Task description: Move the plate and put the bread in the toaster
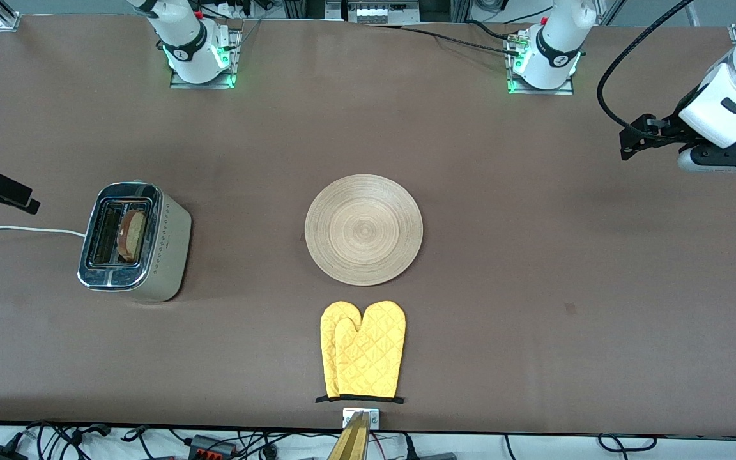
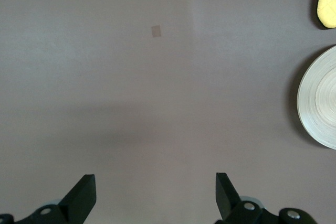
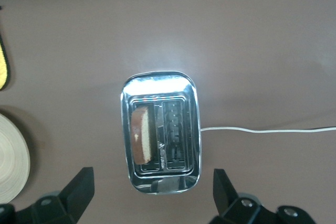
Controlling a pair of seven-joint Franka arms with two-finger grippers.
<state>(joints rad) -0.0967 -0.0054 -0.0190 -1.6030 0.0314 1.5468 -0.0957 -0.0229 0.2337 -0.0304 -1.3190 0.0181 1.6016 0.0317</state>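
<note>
Plate (image 1: 363,229): round, light wood with fine ring grain, flat at mid-worktop, nothing on it; edge also caught in the left wrist view (image 2: 319,98) and right wrist view (image 3: 13,153).
Bread (image 1: 131,236): one tan slice with brown crust, upright in a toaster slot, top edge standing proud; in the right wrist view (image 3: 141,136) seated in one of the two slots, the other slot vacant.
Toaster (image 1: 133,241): chrome-topped, beige sides with a row of dots, toward the right arm's end of the worktop, well apart from the plate; white cord (image 1: 20,229) trailing off toward the worktop edge.
Oven mitts (image 1: 363,349): yellow quilted pair, overlapped, nearer to the front camera than the plate, just beside it.
Left end effector (image 2: 155,195): aloft over bare brown worktop (image 1: 534,255) at the left arm's end, fingers spread wide, gripping nothing.
Right end effector (image 3: 154,192): aloft over the toaster, fingers spread wide either side of it, gripping nothing, clear of the bread.
</note>
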